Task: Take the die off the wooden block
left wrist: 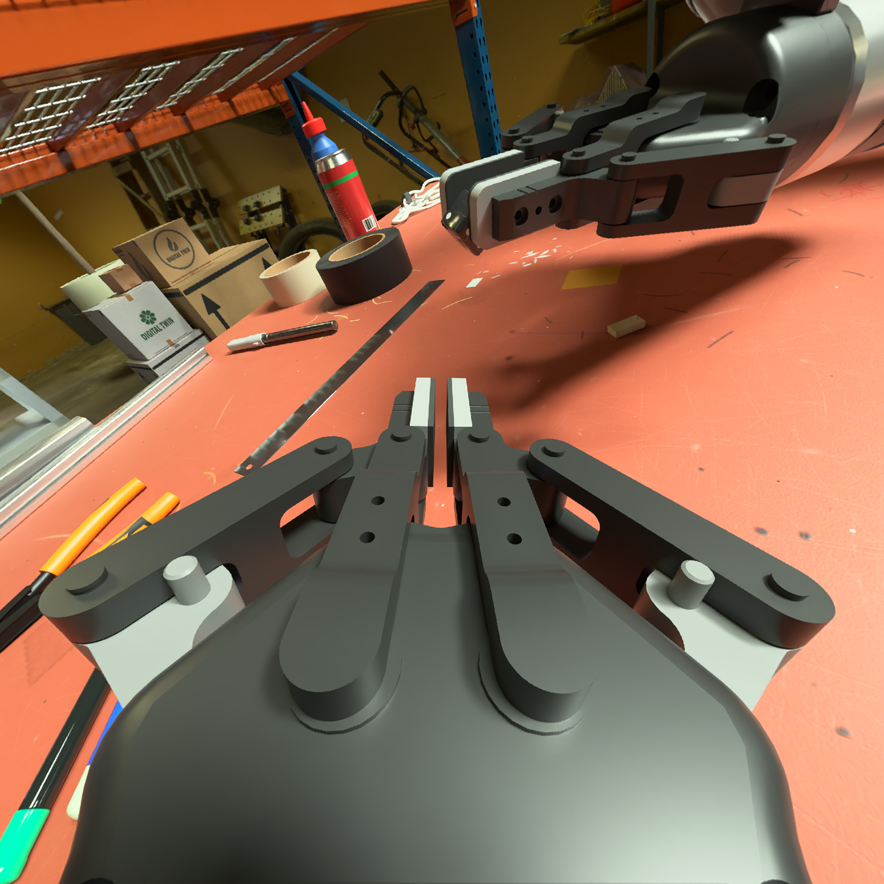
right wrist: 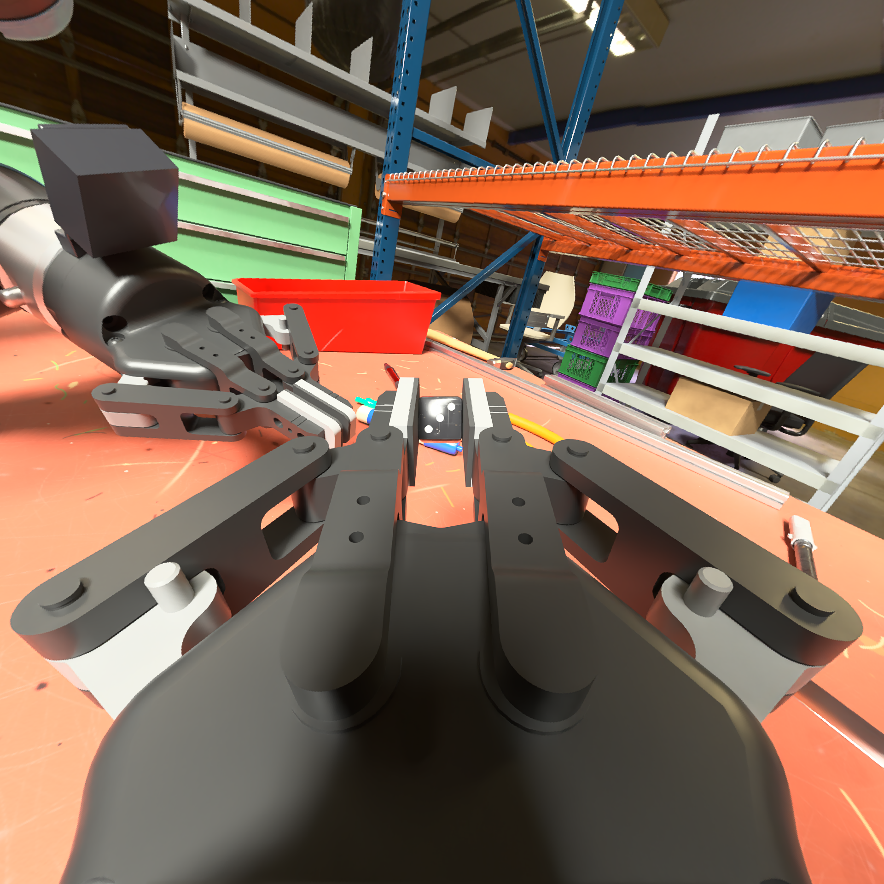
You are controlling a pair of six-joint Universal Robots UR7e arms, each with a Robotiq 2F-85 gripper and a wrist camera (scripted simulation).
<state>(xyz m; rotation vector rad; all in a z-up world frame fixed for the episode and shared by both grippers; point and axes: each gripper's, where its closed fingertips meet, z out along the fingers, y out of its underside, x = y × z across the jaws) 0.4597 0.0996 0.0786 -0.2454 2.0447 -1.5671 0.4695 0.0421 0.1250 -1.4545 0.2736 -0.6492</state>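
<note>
My right gripper [right wrist: 440, 388] is shut on a black die [right wrist: 440, 418] with white pips, held between the pads above the table. In the left wrist view the right gripper [left wrist: 466, 217] hangs at the upper right with the die [left wrist: 456, 221] at its tips. A small pale wooden block [left wrist: 626, 326] lies bare on the red table [left wrist: 669, 478], below and to the right of the die. My left gripper [left wrist: 441, 382] is shut and empty, low over the table; it also shows in the right wrist view [right wrist: 337, 423], to the left of the die.
A black tape roll [left wrist: 366, 270], a white tape roll [left wrist: 292, 277] and a red spray can [left wrist: 342, 186] stand at the far left. A long metal blade [left wrist: 344, 368], a marker [left wrist: 282, 335] and orange-handled pliers [left wrist: 95, 526] lie nearby. A red bin [right wrist: 344, 311] stands behind.
</note>
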